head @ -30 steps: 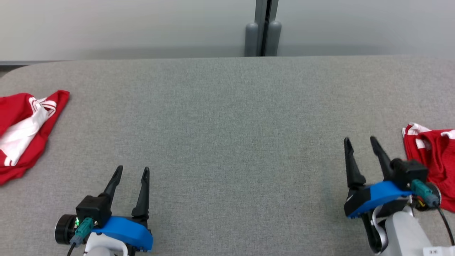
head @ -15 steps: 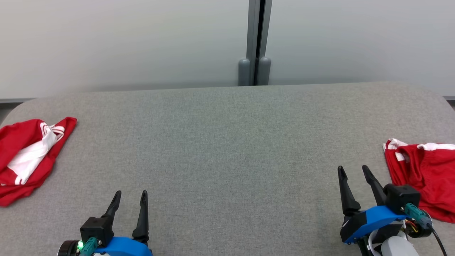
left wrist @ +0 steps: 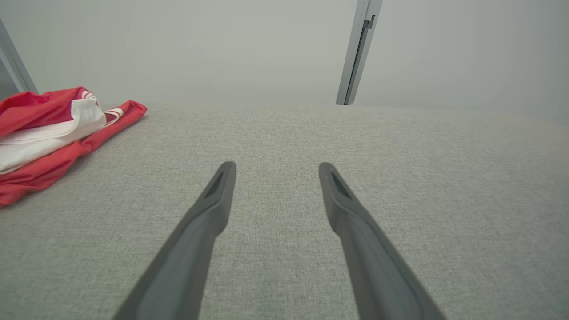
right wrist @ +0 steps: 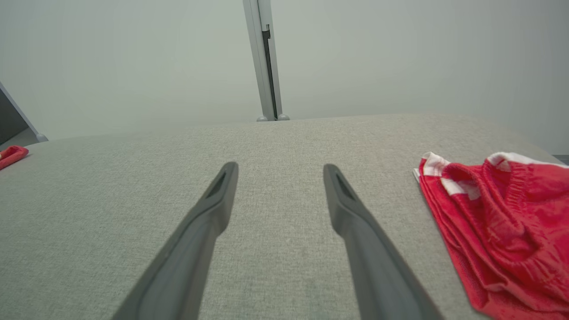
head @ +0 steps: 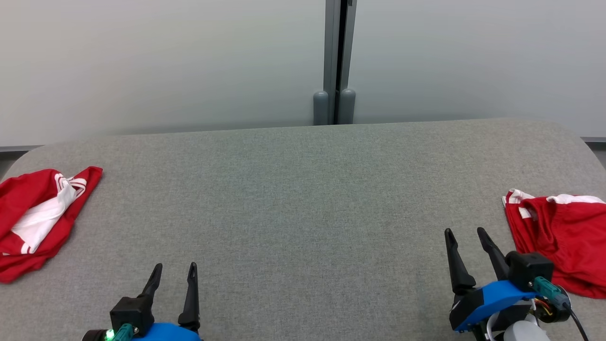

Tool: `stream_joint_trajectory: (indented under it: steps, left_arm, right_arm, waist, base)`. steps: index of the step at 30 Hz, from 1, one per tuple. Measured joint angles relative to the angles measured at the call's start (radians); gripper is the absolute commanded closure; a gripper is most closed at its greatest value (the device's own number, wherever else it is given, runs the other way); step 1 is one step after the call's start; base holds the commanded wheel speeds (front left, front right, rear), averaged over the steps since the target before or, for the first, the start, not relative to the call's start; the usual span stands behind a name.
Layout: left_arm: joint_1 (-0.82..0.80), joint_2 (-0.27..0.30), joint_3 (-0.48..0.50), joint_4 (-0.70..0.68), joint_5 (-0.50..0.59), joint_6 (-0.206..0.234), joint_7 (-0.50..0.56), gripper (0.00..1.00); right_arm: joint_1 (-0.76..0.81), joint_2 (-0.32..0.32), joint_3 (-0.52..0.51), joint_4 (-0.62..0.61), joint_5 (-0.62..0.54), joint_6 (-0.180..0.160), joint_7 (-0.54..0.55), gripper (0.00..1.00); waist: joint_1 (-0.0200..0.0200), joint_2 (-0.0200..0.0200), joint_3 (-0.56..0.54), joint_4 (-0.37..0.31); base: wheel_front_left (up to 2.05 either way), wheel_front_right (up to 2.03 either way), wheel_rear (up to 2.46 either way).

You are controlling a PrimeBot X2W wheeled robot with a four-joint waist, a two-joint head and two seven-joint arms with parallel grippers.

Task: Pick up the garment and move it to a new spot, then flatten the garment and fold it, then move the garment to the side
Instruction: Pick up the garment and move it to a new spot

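A red and white garment [head: 38,218] lies crumpled at the table's left edge; it appears as the red cloth [left wrist: 49,133] at the left of the left wrist view. Another red garment with white trim [head: 558,241] lies at the right edge, and the right wrist view has it [right wrist: 502,222] on the right. My left gripper [head: 174,269] stands open low at the front left, well right of the left garment. My right gripper [head: 466,232] stands open at the front right, just left of the right garment. Nothing is between either pair of fingers.
The grey fabric-covered table [head: 303,199] has rounded far corners. Behind it stands a pale wall with a grey vertical post [head: 335,61] at the middle. A strip of the left garment [right wrist: 11,155] shows far left in the right wrist view.
The head camera has tilted up, so the table and garments sit lower in the picture. Both grippers stay open and hold their places near the front edge.
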Motion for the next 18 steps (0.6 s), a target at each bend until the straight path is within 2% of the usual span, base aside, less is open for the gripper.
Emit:
stream_joint_trajectory:
  steps: [18]
  left_arm:
    - [0.001, -0.004, 0.005, 0.001, 0.001, 0.0, 0.0, 0.0]
  right_arm:
    - [0.002, 0.0, 0.015, 0.007, 0.01, 0.0, 0.0, 0.0]
  waist:
    - [0.0, 0.0, 0.007, 0.006]
  base:
    - [0.0, 0.0, 0.0]
